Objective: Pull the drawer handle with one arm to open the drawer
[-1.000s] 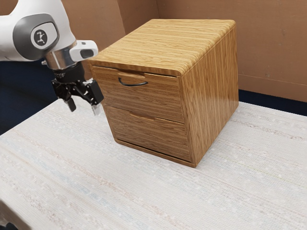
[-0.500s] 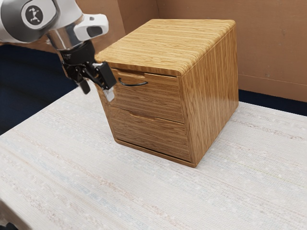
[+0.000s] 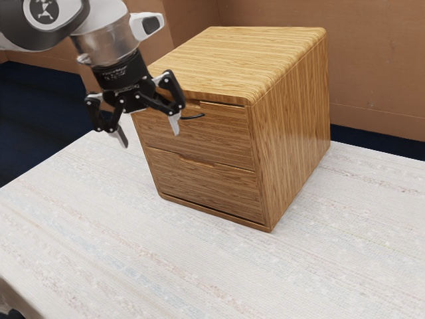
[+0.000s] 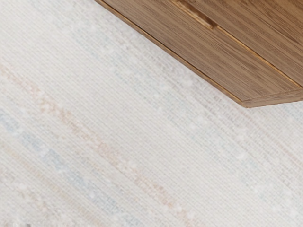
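A bamboo-grained wooden cabinet (image 3: 265,100) with two drawers stands on the table. The top drawer (image 3: 212,136) carries a thin black wire handle (image 3: 191,117) near the middle of its upper edge; the drawer front sits flush with the cabinet. My black gripper (image 3: 147,129) hangs open in front of the top drawer's left end, fingers spread wide and pointing down. One fingertip (image 3: 175,126) lies just left of the handle, the other fingertip (image 3: 123,139) is off the cabinet's left edge. In the wrist view the cabinet's lower front (image 4: 227,52) crosses above the pale table.
The table (image 3: 199,266) is covered with a pale woven cloth and stretches wide in front of the cabinet. The lower drawer (image 3: 206,183) has a recessed grip. Brown walls (image 3: 378,60) stand behind, with dark floor (image 3: 40,113) at the exterior view's left.
My hand has risen and moved toward the exterior view's right, from beside the cabinet to in front of the top drawer. The fingers have spread wider and the wrist has turned.
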Robot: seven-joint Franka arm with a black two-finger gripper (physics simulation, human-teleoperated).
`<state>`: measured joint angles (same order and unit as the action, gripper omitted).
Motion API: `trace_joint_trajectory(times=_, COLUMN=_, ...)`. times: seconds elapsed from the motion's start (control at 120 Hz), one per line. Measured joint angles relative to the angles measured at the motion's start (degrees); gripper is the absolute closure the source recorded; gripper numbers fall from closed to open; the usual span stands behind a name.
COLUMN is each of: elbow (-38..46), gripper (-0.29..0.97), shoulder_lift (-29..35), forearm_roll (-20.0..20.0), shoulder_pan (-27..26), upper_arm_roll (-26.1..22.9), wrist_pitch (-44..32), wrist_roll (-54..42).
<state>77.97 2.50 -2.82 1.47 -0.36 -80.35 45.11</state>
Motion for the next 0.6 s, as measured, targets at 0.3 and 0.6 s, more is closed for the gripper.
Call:
trace_joint_trajectory(times=0.3, elbow=0.35, gripper=0.0, shoulder_lift=-1.75, forearm_roll=-2.06, shoulder_pan=1.7, upper_arm_roll=-0.47, wrist_pitch=-3.99, wrist_roll=18.64)
trace_joint_trajectory(times=0.6, elbow=6.34, gripper=0.0, shoulder_lift=1.94, forearm_roll=-2.27, shoulder_pan=-0.42, upper_arm_roll=3.35, wrist_pitch=-8.91, wrist_roll=30.0)
